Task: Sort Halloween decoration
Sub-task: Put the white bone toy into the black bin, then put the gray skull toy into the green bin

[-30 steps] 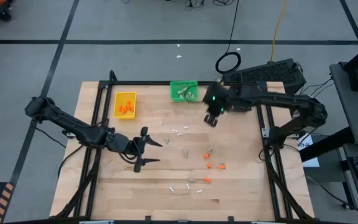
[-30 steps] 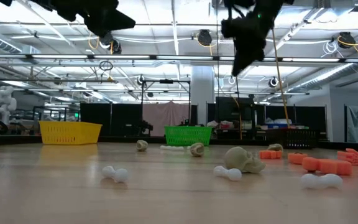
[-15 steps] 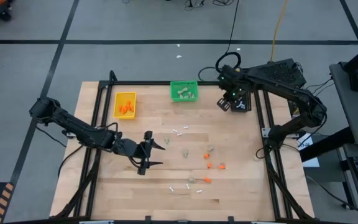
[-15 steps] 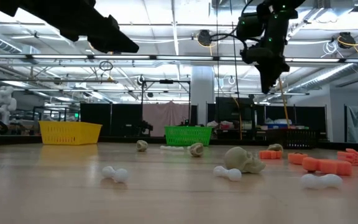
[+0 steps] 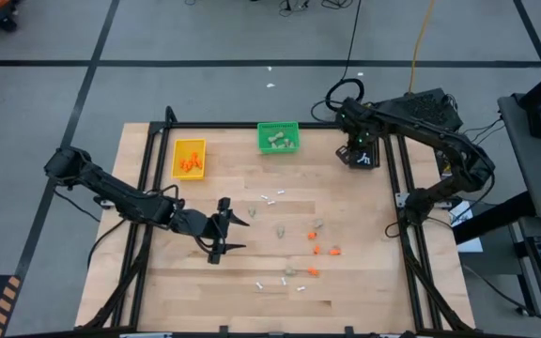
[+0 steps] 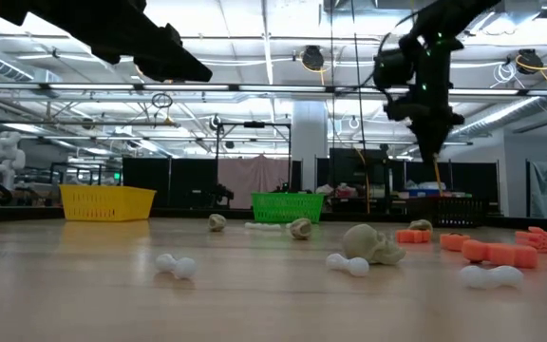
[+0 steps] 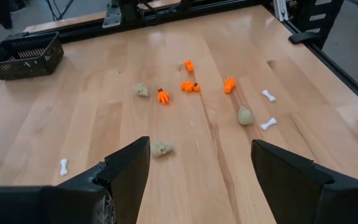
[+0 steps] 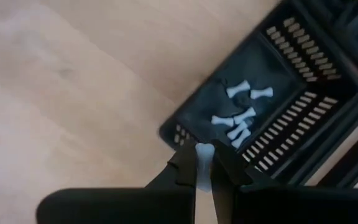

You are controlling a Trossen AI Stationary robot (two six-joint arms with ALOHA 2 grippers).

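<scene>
White knobbed bone [image 8: 202,163] pinched in right fingers [image 8: 202,163] (over slotted black bin [image 8: 303,118]) | left fingers [image 7: 194,177] spread, empty

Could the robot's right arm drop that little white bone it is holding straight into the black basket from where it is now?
Probably yes. The right gripper is shut on a white bone and hangs over the near edge of the black basket, where other bones already lie. Nothing stands between them, though a slight move inward looks safer.
</scene>
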